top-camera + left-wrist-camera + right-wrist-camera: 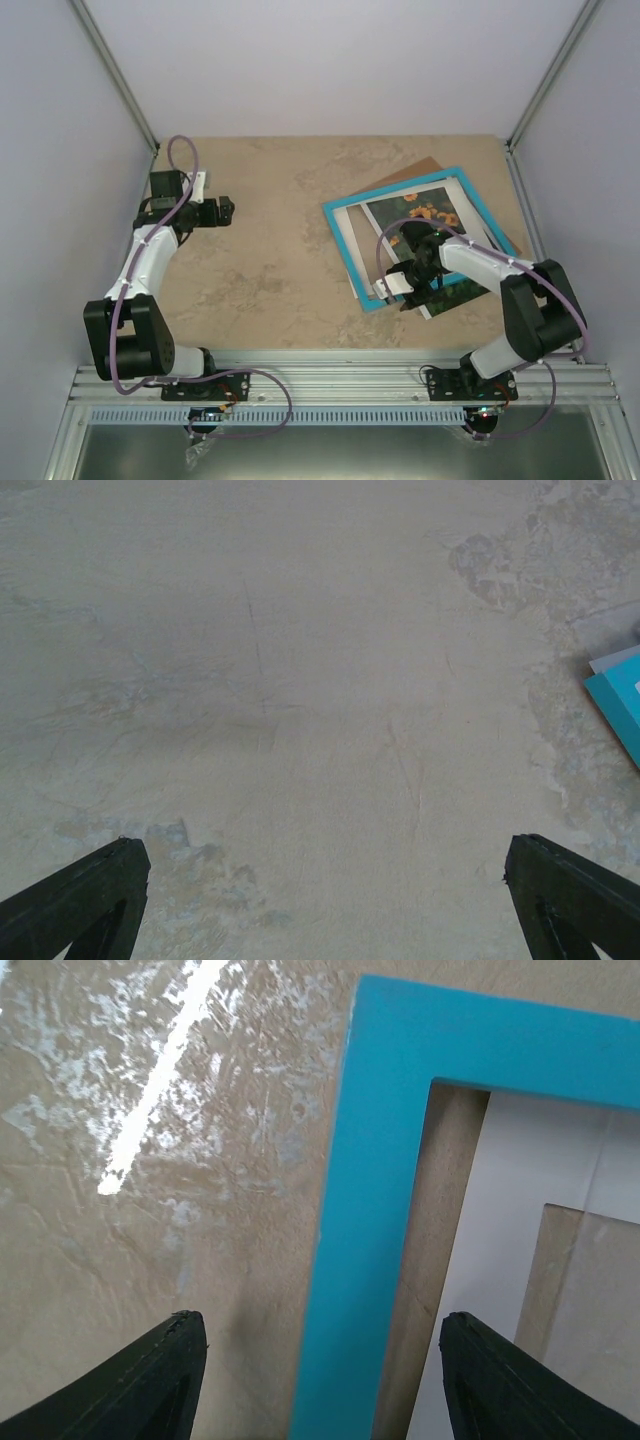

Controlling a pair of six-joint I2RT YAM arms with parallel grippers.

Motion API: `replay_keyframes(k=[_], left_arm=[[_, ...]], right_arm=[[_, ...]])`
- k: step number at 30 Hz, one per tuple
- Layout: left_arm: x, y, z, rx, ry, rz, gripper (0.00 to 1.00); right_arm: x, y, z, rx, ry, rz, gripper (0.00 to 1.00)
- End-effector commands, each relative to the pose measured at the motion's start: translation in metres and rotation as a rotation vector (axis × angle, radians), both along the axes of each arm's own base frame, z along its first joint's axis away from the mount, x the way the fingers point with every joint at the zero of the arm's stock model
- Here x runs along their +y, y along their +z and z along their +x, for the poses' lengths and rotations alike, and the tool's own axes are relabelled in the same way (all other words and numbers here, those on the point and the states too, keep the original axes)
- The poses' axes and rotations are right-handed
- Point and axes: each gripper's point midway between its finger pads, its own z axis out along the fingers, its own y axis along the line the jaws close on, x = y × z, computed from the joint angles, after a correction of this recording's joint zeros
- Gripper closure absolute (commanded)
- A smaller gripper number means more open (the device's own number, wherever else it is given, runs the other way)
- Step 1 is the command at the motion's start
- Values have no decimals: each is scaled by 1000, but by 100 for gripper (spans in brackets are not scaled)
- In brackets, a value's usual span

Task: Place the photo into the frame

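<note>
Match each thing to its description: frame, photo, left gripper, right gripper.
Things:
1. frame
2. photo
3. left gripper
4. right gripper

Descriptions:
A. open above the table, away from the other things
B. has orange flowers on it
C. open, one finger on each side of a blue edge
D. turquoise, lying flat and askew on the right half

Pairs: 1-D, 2-B, 3-A, 4-C
</note>
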Motion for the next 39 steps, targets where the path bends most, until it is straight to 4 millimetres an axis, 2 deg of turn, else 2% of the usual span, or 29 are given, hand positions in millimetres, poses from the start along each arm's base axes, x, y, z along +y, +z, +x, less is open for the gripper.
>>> replay_keyframes(k=[1,6,13,15,18,19,23,28,31,35,39], left_arm=[[-5,10,4,-42,-27,-4,0],[-6,11,6,-41,-31,-12,1],[-9,24,9,-87,-49,-12,0],[-9,32,9,-118,-53,-10,1],[-14,44,7,-169,-86,-5,0],[-16,48,6,-184,-102,-5,1],[-26,60,1,-229,-172,-7,1],[-53,86,-16,-360,-364,-1,0],[-68,112,-26,-516,-476,70,1],[-89,145,-49,-768,-641,222,1],[-100,178,-57,-1010,-680,388,1]], right_arm=[[0,-11,11,-15,-19,-12,36],[1,-23,18,-18,-44,-24,48],[4,-23,23,-10,-73,-14,74],[3,-20,22,-4,-72,-19,83],[6,-4,27,-13,-79,-7,94],[9,3,31,-16,-85,2,99],[20,39,43,-22,-108,40,99],[37,102,51,-22,-103,132,99],[47,139,49,-16,-81,196,99],[60,188,46,-56,-42,313,99],[76,235,35,-100,25,449,99]])
